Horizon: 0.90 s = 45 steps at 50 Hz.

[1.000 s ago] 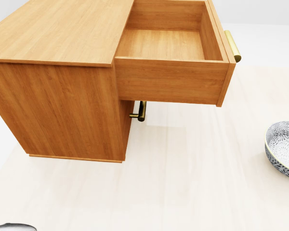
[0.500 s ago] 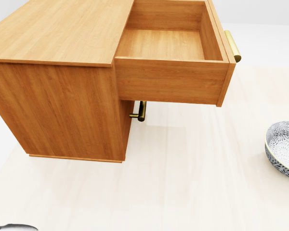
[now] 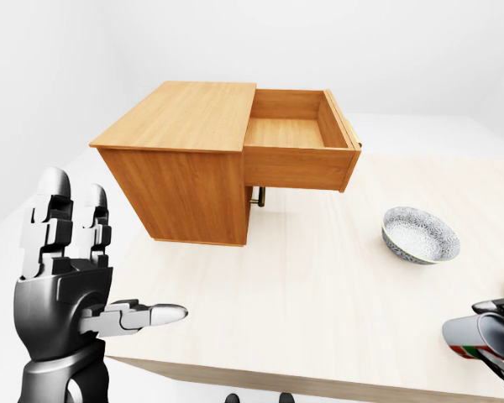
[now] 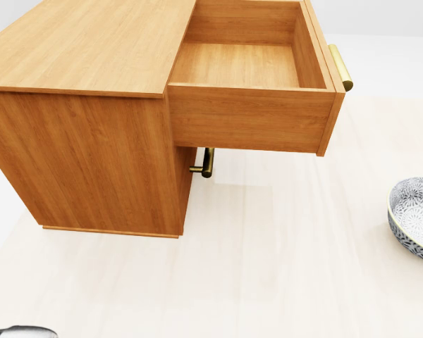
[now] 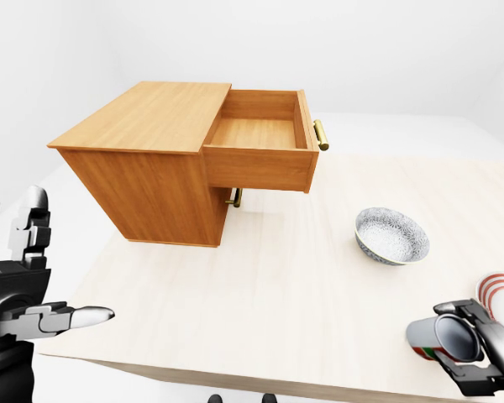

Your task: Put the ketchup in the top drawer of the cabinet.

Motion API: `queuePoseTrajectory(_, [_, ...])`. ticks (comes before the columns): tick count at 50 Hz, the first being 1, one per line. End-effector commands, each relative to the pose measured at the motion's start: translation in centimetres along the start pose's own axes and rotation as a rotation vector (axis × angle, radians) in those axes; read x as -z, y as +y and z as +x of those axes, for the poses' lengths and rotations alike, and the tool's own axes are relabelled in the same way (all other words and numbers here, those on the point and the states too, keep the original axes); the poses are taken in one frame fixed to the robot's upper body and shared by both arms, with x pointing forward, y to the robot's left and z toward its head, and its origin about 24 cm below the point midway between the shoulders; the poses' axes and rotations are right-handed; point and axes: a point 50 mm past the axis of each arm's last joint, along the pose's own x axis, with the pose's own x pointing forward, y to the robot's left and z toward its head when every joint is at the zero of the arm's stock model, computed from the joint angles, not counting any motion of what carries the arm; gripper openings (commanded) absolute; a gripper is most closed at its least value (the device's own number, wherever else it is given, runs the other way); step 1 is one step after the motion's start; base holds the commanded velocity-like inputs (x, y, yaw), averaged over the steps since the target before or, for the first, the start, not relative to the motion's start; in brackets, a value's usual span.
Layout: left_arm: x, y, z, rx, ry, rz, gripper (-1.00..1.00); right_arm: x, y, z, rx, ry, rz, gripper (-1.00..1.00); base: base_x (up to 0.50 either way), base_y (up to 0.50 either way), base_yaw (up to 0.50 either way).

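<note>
Apparently unchanged since a moment ago: top drawer [image 4: 247, 67] of cabinet [image 3: 185, 168] open and empty, left robot hand [image 3: 67, 277] spread apart, right robot hand [image 5: 475, 344] clamped on ketchup [image 5: 437, 336], near right counter [image 3: 319, 294] edge.

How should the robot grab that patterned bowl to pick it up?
By its rim. The bowl sits upright on the table with its open side up and its wall flaring outward. It is probably best to come down from above and pinch the thin edge, one finger inside and the others outside.
</note>
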Motion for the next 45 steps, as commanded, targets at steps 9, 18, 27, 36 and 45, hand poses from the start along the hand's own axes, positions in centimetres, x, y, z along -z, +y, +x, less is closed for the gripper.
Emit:
queuePoseTrajectory(9, [-0.3,0.1,0.0,-0.003,-0.012,-0.001,1.00,-11.1,-3.8,-6.3,0.407,-0.288,-0.408,-1.00,0.00,0.00,0.00])
queuePoseTrajectory(18, [-0.4,0.1,-0.1,-0.002,-0.017,0.001,1.00,-19.0,-3.0,-10.7,0.476,-0.598,-0.758,-1.00,0.00,0.00,0.00])
queuePoseTrajectory(27, [-0.5,0.0,-0.1,0.001,-0.018,-0.001,1.00,-26.1,-2.0,-14.7,0.566,-0.893,-1.056,-1.00,0.00,0.00,0.00])
queuePoseTrajectory(36, [-0.5,0.0,-0.1,0.001,-0.018,0.000,1.00,-26.1,-2.0,-14.7,0.566,-0.894,-1.057,-1.00,0.00,0.00,0.00])
queuePoseTrajectory(45, [-0.5,0.0,-0.1,0.001,-0.018,0.000,1.00,-26.1,-2.0,-14.7,0.566,-0.894,-1.057,-1.00,0.00,0.00,0.00])
